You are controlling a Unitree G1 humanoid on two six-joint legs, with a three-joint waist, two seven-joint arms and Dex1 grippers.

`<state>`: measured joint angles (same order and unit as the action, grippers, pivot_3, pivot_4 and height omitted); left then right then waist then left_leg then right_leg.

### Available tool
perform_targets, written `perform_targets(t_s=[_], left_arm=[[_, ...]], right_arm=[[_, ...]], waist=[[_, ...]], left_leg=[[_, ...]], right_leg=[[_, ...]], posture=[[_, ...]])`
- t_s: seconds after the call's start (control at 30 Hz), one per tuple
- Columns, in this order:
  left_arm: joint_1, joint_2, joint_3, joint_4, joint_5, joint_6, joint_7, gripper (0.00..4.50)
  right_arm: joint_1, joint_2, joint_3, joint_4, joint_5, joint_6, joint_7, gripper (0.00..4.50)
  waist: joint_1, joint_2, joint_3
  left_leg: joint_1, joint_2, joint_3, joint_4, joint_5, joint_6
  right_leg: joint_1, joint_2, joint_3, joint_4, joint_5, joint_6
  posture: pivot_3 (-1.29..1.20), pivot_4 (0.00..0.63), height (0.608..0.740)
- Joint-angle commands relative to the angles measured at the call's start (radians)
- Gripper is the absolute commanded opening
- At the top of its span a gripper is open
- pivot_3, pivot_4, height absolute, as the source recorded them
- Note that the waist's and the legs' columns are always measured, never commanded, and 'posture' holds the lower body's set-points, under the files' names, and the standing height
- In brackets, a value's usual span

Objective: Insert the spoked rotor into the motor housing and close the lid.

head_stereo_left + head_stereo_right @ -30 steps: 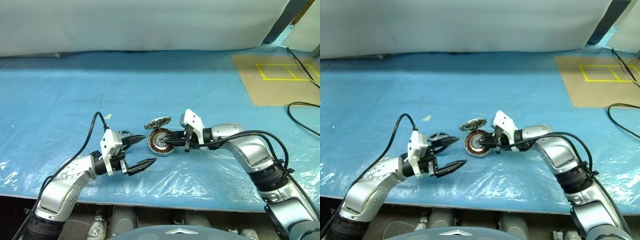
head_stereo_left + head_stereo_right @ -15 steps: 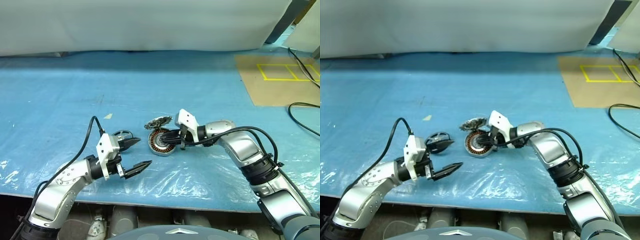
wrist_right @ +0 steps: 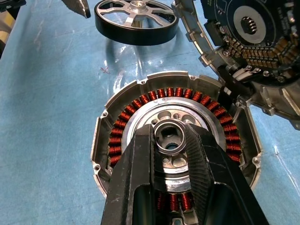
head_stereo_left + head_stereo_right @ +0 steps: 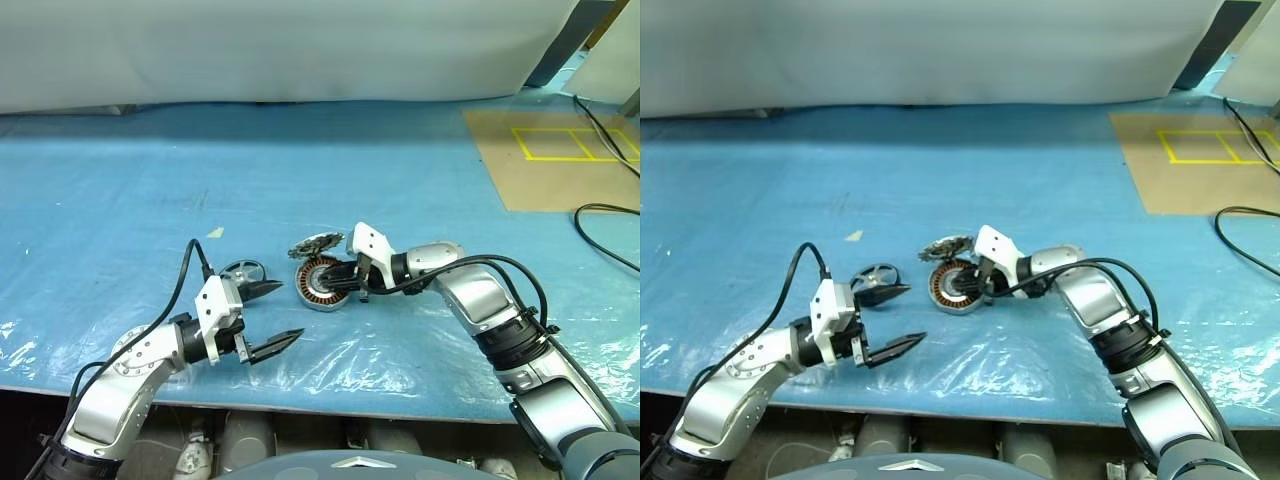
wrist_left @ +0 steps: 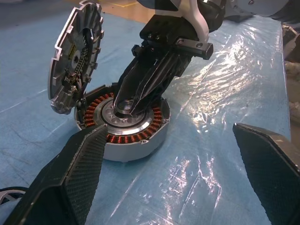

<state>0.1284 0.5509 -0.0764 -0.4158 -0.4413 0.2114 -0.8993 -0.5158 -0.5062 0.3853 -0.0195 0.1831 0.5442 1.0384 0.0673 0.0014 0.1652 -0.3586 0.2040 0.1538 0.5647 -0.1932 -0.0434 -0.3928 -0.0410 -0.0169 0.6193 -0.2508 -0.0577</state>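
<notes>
The motor housing [image 4: 322, 283], a grey cup with copper windings, sits mid-table. Its lid [image 4: 316, 243] stands open, tilted up at the far edge, ridged inner face showing [image 3: 253, 33]. My right gripper [image 3: 168, 140] reaches in from the right and is shut on a small metal ring, held just over the housing's silver centre [image 5: 123, 123]. The spoked rotor [image 4: 243, 272], with a dark rim and silver spokes, lies flat on the sheet left of the housing [image 3: 136, 36]. My left gripper [image 4: 288, 312] hangs open just in front of the rotor, pointing towards the housing, with nothing between its fingers.
Blue sheeting with glossy plastic film covers the table [image 4: 420, 350]. A brown board with yellow tape [image 4: 560, 150] lies at the back right, with black cables [image 4: 610, 215] beside it. A white curtain [image 4: 300, 50] closes the far side. The table's front edge runs just below both arms.
Both forearms have sunk slightly. The right gripper keeps the small ring over the housing's centre and the left gripper stays open beside the rotor.
</notes>
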Motion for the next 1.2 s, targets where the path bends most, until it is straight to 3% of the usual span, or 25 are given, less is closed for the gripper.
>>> perform_targets(t_s=[0.03,1.2], left_arm=[[-0.019,0.010,0.018,-0.065,-0.031,0.038,0.018,4.50],[-0.102,0.005,0.005,-0.110,-0.057,0.158,0.073,4.50]], right_arm=[[-0.011,0.011,-0.001,-0.003,-0.003,-0.025,0.008,0.57],[-0.028,0.025,0.003,0.047,-0.065,-0.059,0.025,0.57]], waist=[[0.000,0.000,0.000],[-0.001,0.000,0.000]], left_leg=[[0.000,0.000,0.000,0.000,0.000,0.000],[0.000,0.000,0.000,0.002,0.000,0.000]], right_leg=[[0.000,0.000,0.000,0.000,0.000,0.000],[0.000,0.000,0.000,0.002,0.000,0.000]], posture=[[0.00,0.150,0.740],[0.00,0.150,0.740]])
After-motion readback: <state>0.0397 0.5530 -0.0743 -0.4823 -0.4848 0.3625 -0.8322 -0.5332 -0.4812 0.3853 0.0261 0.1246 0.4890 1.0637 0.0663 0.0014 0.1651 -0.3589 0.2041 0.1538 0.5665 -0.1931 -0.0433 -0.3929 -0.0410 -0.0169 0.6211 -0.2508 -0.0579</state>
